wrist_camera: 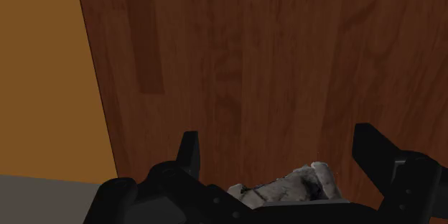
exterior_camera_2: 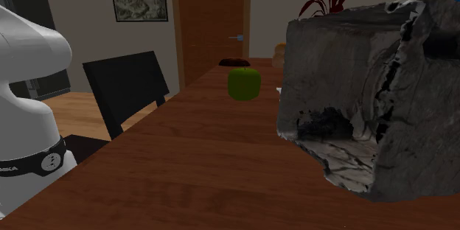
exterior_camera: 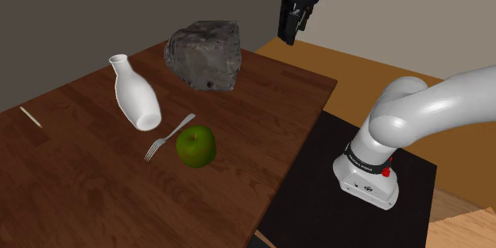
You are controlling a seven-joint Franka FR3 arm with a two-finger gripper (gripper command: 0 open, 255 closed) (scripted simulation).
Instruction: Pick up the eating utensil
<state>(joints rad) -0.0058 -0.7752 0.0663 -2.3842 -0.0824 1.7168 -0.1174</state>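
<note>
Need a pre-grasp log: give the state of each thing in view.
Pincer: open, empty, high above the table.
Fork: lying flat on the table, not held.
White bottle: lying on its side.
Green apple: resting on the table beside the fork.
Grey rock-like lump: sitting on the table.

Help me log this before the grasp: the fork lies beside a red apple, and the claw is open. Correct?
Not quite: the apple is green, not red, as the shoulder view shows. The fork does lie beside it, and the claw is open.
</note>
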